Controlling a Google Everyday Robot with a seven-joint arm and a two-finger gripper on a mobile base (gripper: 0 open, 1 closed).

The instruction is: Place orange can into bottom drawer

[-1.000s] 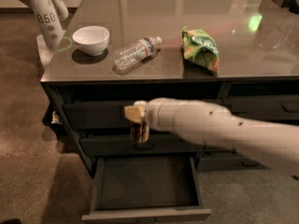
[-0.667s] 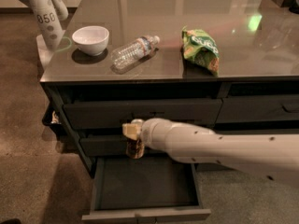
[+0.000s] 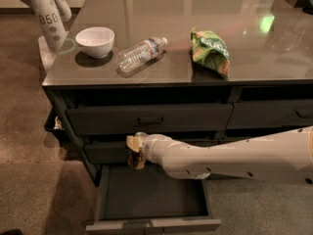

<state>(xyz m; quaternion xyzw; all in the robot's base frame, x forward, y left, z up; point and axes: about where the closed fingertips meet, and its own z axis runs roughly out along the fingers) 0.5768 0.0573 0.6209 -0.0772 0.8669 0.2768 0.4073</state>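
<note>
orange can [image 3: 137, 159] is gripped in my gripper [image 3: 135, 149], pale fingers [image 3: 131, 142] closed on its upper part, can roughly upright. it hangs in front of the middle drawer [image 3: 105, 153] of the left column, right over the back left part of the bottom drawer [image 3: 156, 195]. bottom drawer is pulled well out toward the camera, dark grey inside, front panel at the bottom edge of the view. can base sits about level with the drawer's rear edge, can't tell if it touches anything there. my arm [image 3: 234, 158] is white and thick, comes in from the right edge and crosses in front of the right side of the cabinet. top drawer [image 3: 149, 119] above is shut, small dark handle at its centre. glossy dark tabletop [image 3: 146, 9] carries a white bowl [image 3: 95, 40] near the left end, a clear plastic bottle [image 3: 139, 56] lying on its side just right of the bowl, and a green snack bag [image 3: 211, 53] further right, well apart from the bottle. white spotted post marked with a number stands off the top left corner of the cabinet. brown concrete floor [image 3: 29, 180] around the base.
</note>
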